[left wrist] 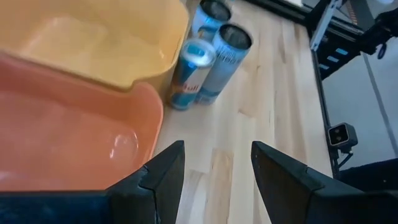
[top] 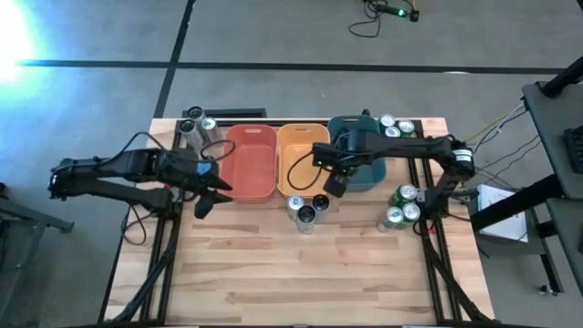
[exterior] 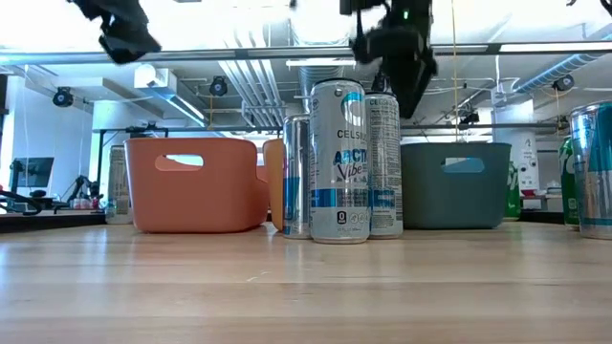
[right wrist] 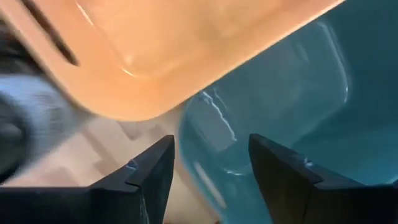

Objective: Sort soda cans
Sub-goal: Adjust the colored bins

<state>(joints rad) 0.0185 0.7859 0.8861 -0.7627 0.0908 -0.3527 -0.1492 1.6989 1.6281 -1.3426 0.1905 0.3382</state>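
Three slim blue-and-silver metal soda cans (top: 305, 210) stood upright in a tight cluster on the light wooden table (top: 310, 273), just in front of the orange plastic bin (top: 301, 157). In the low view the nearest can (exterior: 339, 161) carried the words "CELSIUS" and "ARCTIC Vibe" on a silver and blue label; the print on the other two could not be read. A group of green cans with silver tops (top: 403, 206) stood near the table's right edge, more green cans (top: 394, 126) sat at the far right corner beside the teal plastic bin (top: 364, 157), and three dark grey cans (top: 197, 126) stood at the far left beside the red plastic bin (top: 249, 161). The three bins sat side by side, and what showed of their insides held no cans.

My right gripper (top: 333, 185) hung above the meeting edges of the orange and teal bins, just behind the central cluster, its fingers (right wrist: 283, 174) spread apart and holding nothing. My left gripper (top: 208, 196) hovered at the front left corner of the red bin, its fingers (left wrist: 165, 174) likewise parted and empty.
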